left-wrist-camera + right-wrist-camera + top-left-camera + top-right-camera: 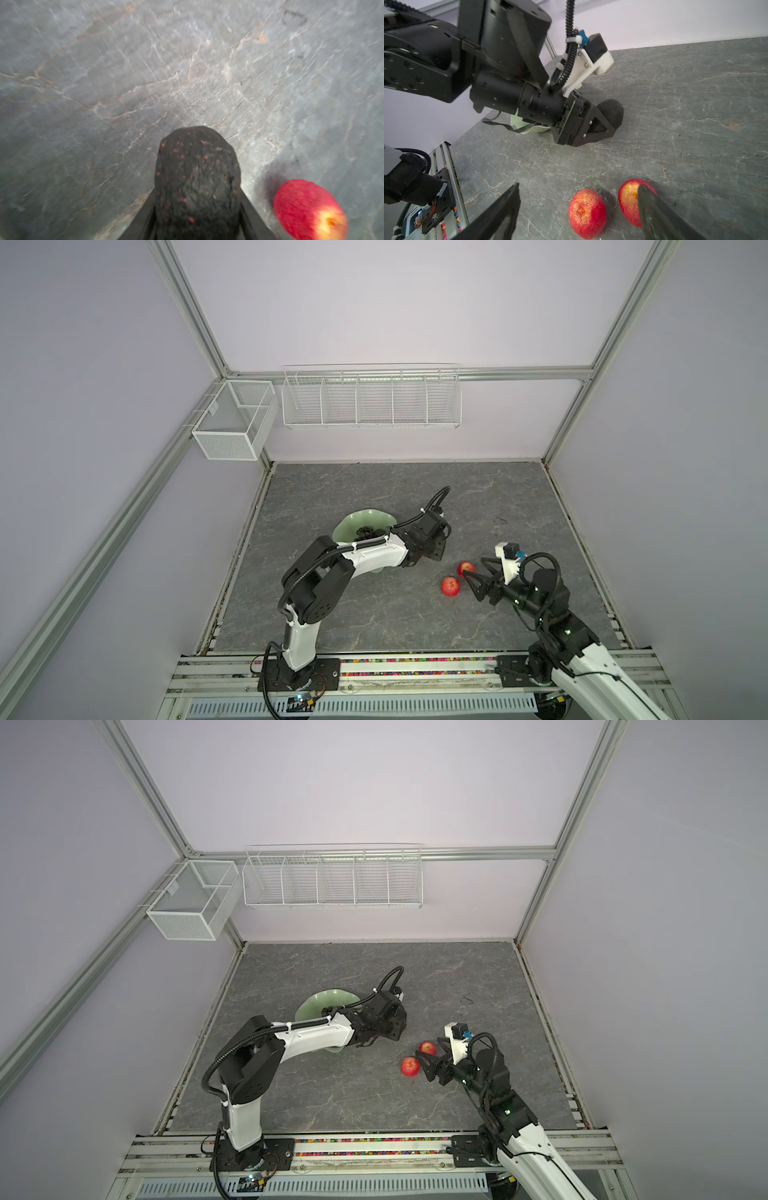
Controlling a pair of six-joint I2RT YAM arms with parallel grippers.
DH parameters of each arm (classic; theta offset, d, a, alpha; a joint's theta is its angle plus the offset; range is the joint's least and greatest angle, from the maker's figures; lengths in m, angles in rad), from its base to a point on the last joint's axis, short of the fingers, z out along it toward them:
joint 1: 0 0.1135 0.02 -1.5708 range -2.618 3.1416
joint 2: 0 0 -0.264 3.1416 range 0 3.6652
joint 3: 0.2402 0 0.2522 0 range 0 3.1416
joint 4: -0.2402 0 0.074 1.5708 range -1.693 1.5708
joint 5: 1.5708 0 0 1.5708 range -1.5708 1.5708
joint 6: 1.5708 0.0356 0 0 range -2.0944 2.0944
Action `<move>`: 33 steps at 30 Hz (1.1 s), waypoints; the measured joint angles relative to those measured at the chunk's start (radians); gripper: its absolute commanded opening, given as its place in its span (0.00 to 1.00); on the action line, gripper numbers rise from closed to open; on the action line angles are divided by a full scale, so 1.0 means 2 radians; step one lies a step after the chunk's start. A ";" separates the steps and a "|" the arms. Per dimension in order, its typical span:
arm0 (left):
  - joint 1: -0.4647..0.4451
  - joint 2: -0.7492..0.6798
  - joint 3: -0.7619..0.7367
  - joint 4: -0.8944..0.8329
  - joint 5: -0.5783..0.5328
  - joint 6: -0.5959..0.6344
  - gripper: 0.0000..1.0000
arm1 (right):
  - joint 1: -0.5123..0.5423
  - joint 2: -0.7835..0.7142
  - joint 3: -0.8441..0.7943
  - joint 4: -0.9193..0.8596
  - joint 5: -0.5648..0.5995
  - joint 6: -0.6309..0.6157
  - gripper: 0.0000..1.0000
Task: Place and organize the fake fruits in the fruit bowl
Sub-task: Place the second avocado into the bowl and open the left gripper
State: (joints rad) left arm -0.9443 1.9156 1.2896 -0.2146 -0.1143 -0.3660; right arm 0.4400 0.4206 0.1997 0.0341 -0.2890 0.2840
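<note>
Left arm point(365, 558): we see it stretched from its base across the pale mint-green glossy bowl point(353, 521) with a wavy rim. The wrist tips down so the left claw point(198, 193) sits low over the grey veined stone-look surface point(374, 614).
Left claw grip: narrowed onto a dark green-black, rough-skinned oval avocado point(611, 112), with a finger against each side and the fruit's rounded end poking past the fingertips.
Avocado position: outside the bowl, near its right side; we cannot tell whether it touches the surface.
Right arm point(540, 593): we see it reaching in low from the right, the right claw point(473, 566) aimed at two apples.
Right claw grip: spread wide, holding nothing.
Front apple point(586, 214): small, red with a yellow blush, lying on the surface in the gap between the fingers.
Rear apple point(629, 199): a matching red fruit just beside it, partly hidden behind one finger; contact unclear.
Grapes point(365, 533): a dark purple bunch lying inside the bowl.
Writing: a small tag point(214, 409) on the white mesh basket point(232, 435) is too small for us to read.
</note>
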 measured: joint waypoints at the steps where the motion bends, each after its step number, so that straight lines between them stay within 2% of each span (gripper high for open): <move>1: 0.000 -0.012 -0.005 -0.002 -0.004 -0.001 0.38 | 0.000 0.003 -0.001 0.006 -0.007 0.000 0.89; 4: 0.001 -0.062 -0.025 -0.018 -0.034 -0.008 0.38 | 0.010 0.032 -0.002 0.030 -0.034 -0.004 0.88; 7: 0.011 -0.129 -0.050 -0.048 -0.073 -0.016 0.38 | 0.050 0.081 -0.001 0.057 -0.058 -0.017 0.88; 9: 0.030 -0.167 -0.065 -0.068 -0.094 -0.022 0.38 | 0.083 0.110 0.003 0.065 -0.068 -0.028 0.88; 13: 0.098 -0.216 -0.105 -0.105 -0.129 -0.031 0.38 | 0.125 0.132 0.010 0.079 -0.076 -0.047 0.88; 21: 0.196 -0.216 -0.144 -0.166 -0.146 -0.033 0.38 | 0.128 0.087 0.013 0.078 -0.056 -0.064 0.88; 29: 0.207 -0.162 -0.143 -0.164 -0.145 -0.024 0.42 | 0.128 0.067 0.012 0.072 -0.033 -0.068 0.89; 33: 0.207 -0.144 -0.142 -0.161 -0.144 -0.019 0.57 | 0.128 0.069 0.012 0.068 -0.026 -0.068 0.89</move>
State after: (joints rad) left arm -0.5304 1.6276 1.0050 -0.5369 -0.4030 -0.4042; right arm 0.6964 0.5583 0.2245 0.1692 -0.3412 0.1478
